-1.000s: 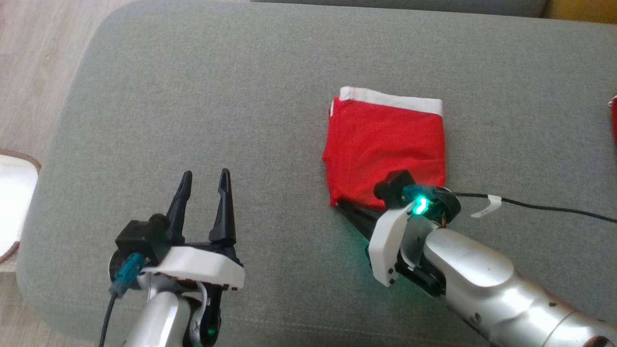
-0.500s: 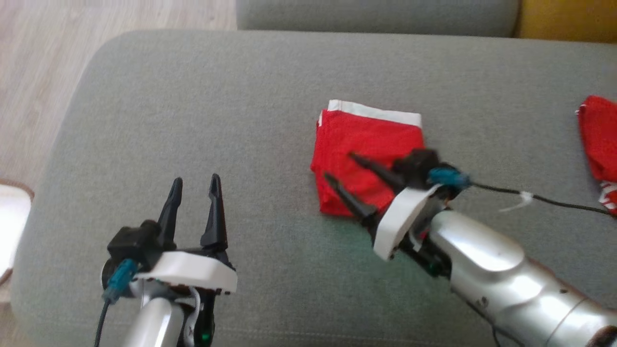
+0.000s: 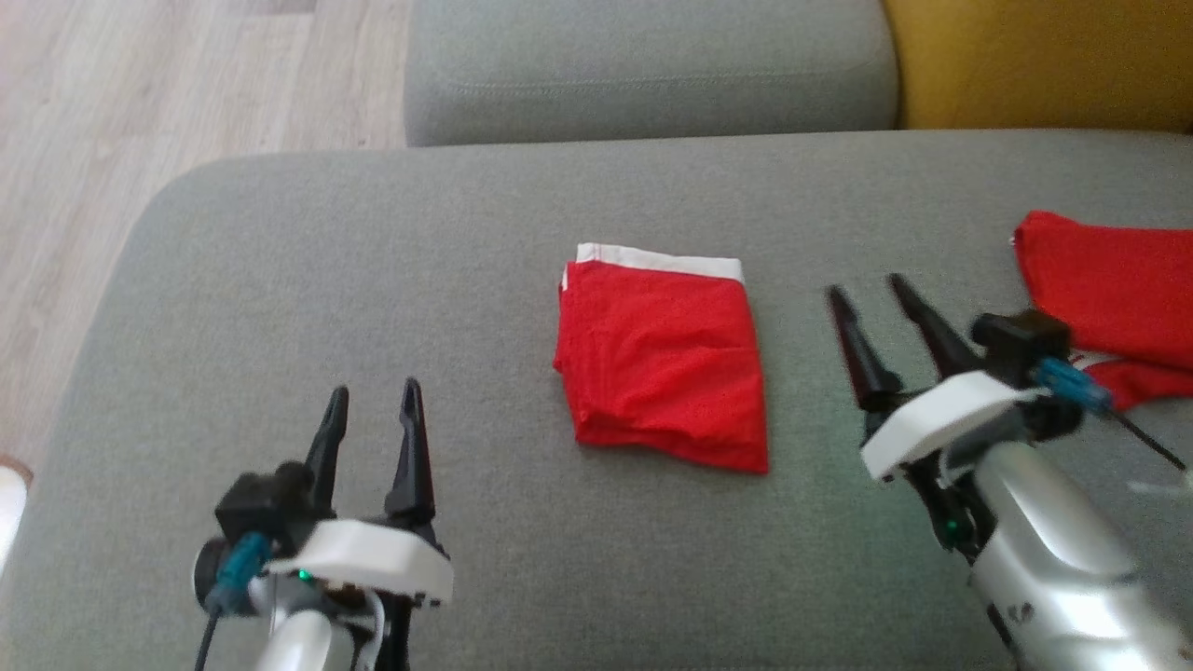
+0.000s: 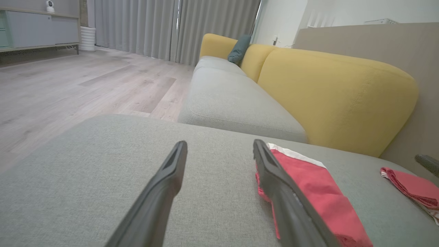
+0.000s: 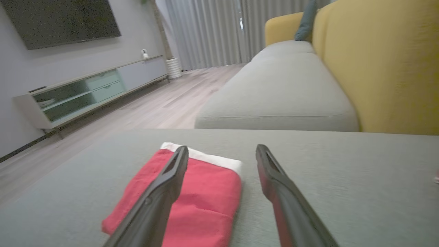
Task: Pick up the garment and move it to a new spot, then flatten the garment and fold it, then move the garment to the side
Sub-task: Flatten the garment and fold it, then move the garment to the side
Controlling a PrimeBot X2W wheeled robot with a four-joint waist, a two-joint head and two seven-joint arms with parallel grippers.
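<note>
The garment (image 3: 664,359) is a red cloth with a white band along its far edge, folded into a neat rectangle on the grey cushion (image 3: 373,280). It also lies in the left wrist view (image 4: 319,192) and the right wrist view (image 5: 192,195). My right gripper (image 3: 867,294) hovers open to the garment's right, apart from it, nothing between its fingers. My left gripper (image 3: 373,396) stands open at the lower left, well clear of the garment, fingers empty.
A second red cloth (image 3: 1109,289) lies at the cushion's right edge, close behind my right wrist. A yellow backrest (image 3: 1035,61) rises at the far right and another grey cushion (image 3: 643,70) lies beyond. Wooden floor (image 3: 112,121) drops off at the left.
My right gripper has opened, let go of the garment's near corner and drawn back to its right. The head camera has tilted up, so the whole scene sits lower.
</note>
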